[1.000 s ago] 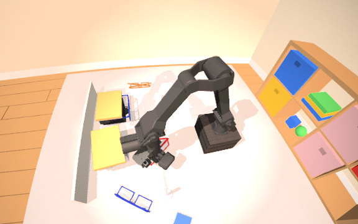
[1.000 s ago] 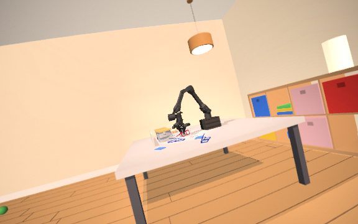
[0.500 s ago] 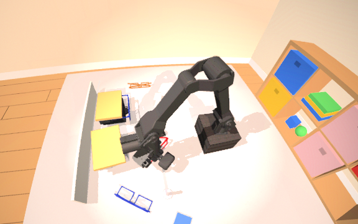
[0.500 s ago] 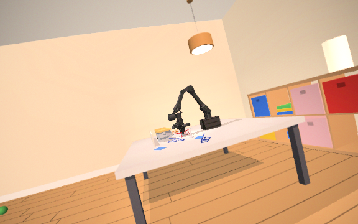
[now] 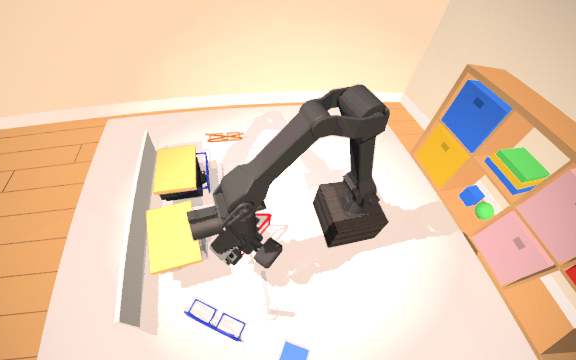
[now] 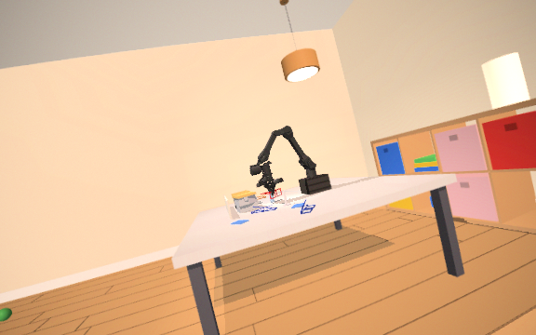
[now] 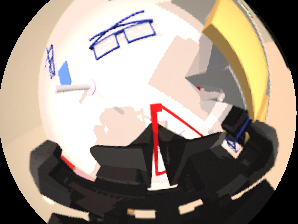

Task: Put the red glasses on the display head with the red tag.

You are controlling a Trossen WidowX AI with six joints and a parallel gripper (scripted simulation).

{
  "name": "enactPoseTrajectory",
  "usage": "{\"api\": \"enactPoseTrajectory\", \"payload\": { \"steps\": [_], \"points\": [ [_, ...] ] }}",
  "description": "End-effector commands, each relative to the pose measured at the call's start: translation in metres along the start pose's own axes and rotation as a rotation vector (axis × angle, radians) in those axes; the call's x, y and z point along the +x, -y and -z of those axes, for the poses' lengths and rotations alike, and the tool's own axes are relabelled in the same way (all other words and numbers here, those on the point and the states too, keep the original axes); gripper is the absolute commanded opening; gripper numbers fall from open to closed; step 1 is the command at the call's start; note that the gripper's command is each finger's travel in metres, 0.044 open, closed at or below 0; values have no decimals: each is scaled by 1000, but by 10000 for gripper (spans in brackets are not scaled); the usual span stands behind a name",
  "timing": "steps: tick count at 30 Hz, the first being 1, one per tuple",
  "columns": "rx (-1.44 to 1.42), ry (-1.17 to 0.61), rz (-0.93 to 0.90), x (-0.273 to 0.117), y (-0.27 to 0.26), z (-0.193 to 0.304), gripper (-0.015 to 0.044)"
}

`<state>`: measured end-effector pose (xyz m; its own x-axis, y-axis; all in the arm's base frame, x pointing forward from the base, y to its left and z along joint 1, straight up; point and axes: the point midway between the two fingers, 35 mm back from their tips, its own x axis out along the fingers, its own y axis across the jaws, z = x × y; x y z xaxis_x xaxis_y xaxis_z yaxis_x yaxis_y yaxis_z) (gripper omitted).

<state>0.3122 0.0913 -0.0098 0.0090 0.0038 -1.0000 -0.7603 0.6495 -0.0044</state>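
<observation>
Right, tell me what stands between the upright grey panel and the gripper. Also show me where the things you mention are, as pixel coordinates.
A yellow-topped display head (image 5: 173, 242) (image 6: 246, 203) (image 7: 245, 55), between panel (image 5: 132, 250) (image 6: 232, 210) and gripper (image 5: 251, 245) (image 6: 273, 191) (image 7: 158, 140); the top view shows it.

We've got a matte black arm (image 5: 282, 145) (image 6: 299, 148), chunky rounded joint housings, slim straight links. Base block (image 5: 335, 225) (image 6: 315, 184) is dark brown-black with horizontal banding. Claw (image 5: 253, 255) (image 6: 273, 192) (image 7: 159, 145) is black too, with angular, tapered fingers. Small camera-like module (image 5: 232, 256) beside it, pale-rimmed.
</observation>
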Motion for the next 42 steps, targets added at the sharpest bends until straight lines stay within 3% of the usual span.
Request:
{"api": "enactPoseTrajectory", "payload": {
  "steps": [1, 6, 16, 42],
  "points": [
    [0, 9, 10, -30, 2, -2, 0],
    [0, 9, 12, -61, 2, -2, 0],
    [0, 11, 11, -65, -9, -22, 0],
    [0, 20, -2, -68, -150, -126, 0]
  ]
}}
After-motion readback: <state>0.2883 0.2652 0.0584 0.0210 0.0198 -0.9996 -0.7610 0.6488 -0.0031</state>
